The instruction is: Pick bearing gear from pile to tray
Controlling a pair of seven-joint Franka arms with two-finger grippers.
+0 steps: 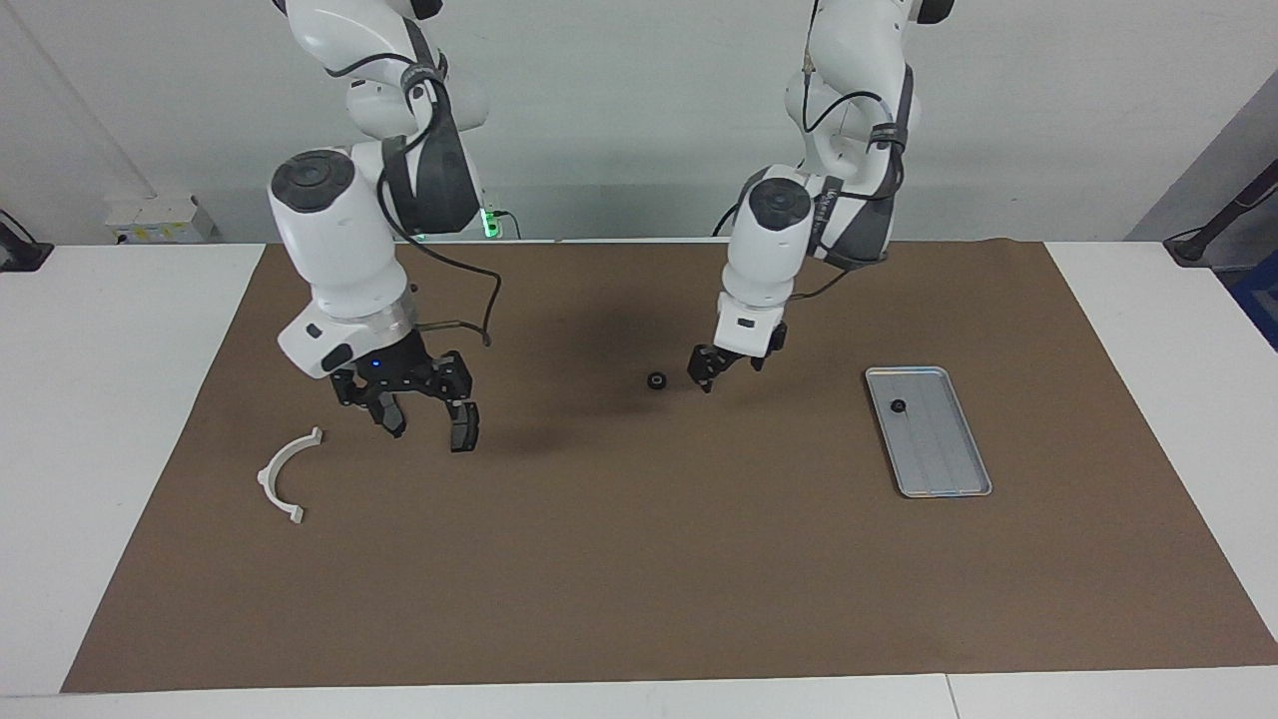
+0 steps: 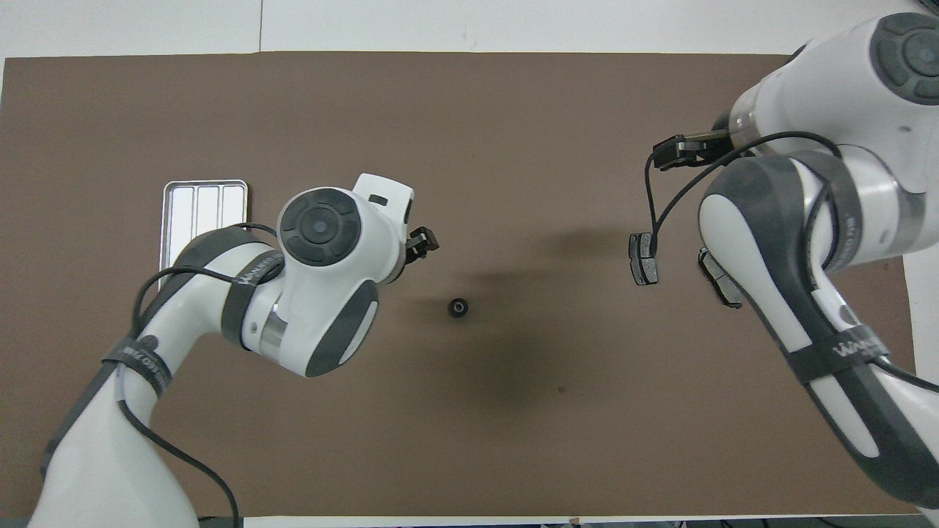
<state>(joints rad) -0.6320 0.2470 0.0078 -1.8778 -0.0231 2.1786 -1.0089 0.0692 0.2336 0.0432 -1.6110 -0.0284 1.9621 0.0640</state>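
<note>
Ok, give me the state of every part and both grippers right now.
tray: flat on the mat, one black ring in it
black ring in tray: loose
black ring on mat: loose, beside left gripper
left gripper: open, empty
right gripper: open, high over the mat
brake pads: on the mat
white arc: untouched

Both tools hover open (arms bent).
</note>
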